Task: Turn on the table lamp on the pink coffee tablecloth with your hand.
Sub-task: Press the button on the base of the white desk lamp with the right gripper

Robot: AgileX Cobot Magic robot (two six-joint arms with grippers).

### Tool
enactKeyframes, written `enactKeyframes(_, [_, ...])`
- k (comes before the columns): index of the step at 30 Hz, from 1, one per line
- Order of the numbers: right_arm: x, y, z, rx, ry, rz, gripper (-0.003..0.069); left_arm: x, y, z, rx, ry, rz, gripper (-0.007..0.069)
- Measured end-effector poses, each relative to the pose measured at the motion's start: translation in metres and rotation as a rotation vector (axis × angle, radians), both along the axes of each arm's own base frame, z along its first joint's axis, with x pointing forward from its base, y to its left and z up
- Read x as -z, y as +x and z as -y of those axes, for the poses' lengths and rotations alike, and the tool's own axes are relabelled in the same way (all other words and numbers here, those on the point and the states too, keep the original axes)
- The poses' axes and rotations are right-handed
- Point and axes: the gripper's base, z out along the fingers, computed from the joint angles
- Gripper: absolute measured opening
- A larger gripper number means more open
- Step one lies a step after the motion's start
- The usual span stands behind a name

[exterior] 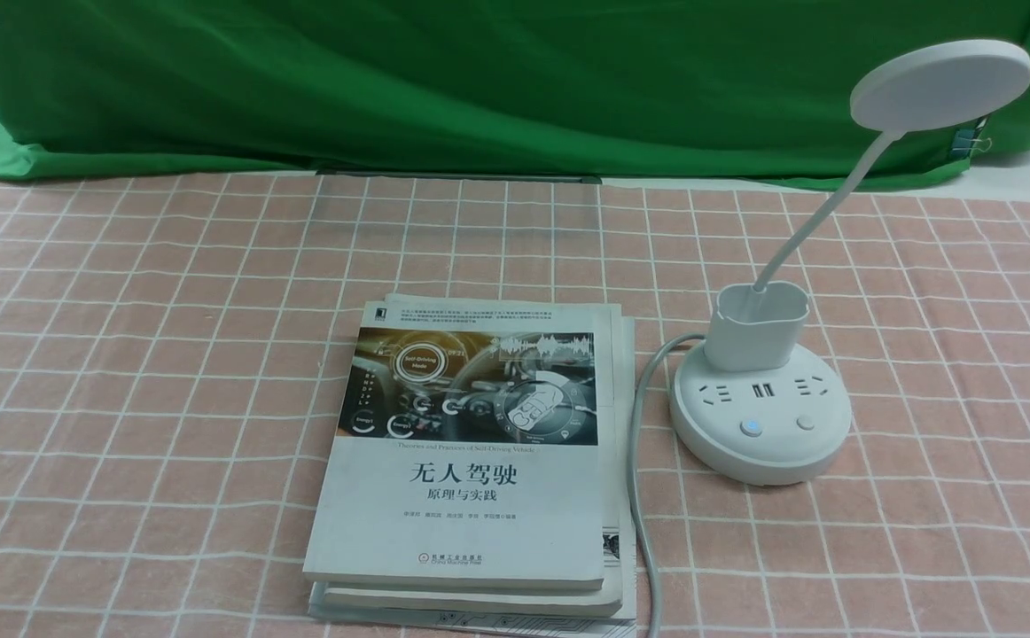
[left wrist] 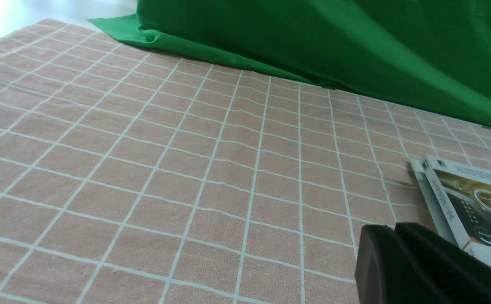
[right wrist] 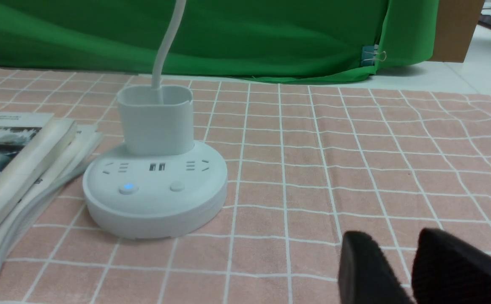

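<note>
The white table lamp [exterior: 759, 425] stands on the pink coffee tablecloth [exterior: 143, 372], right of centre. Its disc head [exterior: 940, 86] is up at the far right on a thin neck that rises from the cup holder [exterior: 759, 326]. On the round base the left button [exterior: 752, 428] glows blue and the right button [exterior: 805, 423] is unlit. In the right wrist view the lamp [right wrist: 154, 190] is ahead of my open, empty right gripper [right wrist: 391, 242], well apart from it. My left gripper [left wrist: 393, 228] is shut and empty, low over the cloth beside the books. Neither arm shows in the front view.
A stack of books [exterior: 471, 452] lies in the middle, just left of the lamp; its corner shows in the left wrist view [left wrist: 465, 198]. The lamp's grey cord [exterior: 643, 496] runs between books and base to the near edge. A green backdrop cloth [exterior: 479, 80] hangs behind.
</note>
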Motion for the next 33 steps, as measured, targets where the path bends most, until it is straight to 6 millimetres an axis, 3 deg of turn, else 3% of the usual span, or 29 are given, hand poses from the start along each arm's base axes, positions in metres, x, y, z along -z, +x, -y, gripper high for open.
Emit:
enactKeyframes(16, [-0.004, 0.001, 0.0, 0.011, 0.054, 0.044, 0.0239, 0.0, 0.0, 0.0, 0.0, 0.001, 0.0, 0.0019])
enactKeyframes(22, [-0.02, 0.001, 0.002, 0.042, 0.421, 0.207, 0.0239, 0.0, 0.0, 0.0, 0.0, 0.002, 0.0, 0.0019])
enactKeyframes(27, [-0.026, 0.0, 0.003, 0.038, 0.526, 0.272, 0.0237, 0.0, 0.0, 0.0, 0.0, 0.002, 0.0, 0.0019])
enactKeyframes(30, [-0.028, 0.001, 0.001, 0.028, 0.542, 0.208, 0.019, 0.0, 0.0, 0.0, 0.0, 0.002, 0.0, 0.0019])
enactKeyframes(33, [-0.052, 0.004, -0.004, 0.001, 0.469, 0.045, 0.0097, 0.0, 0.0, 0.0, 0.0, 0.002, 0.0, 0.0019])
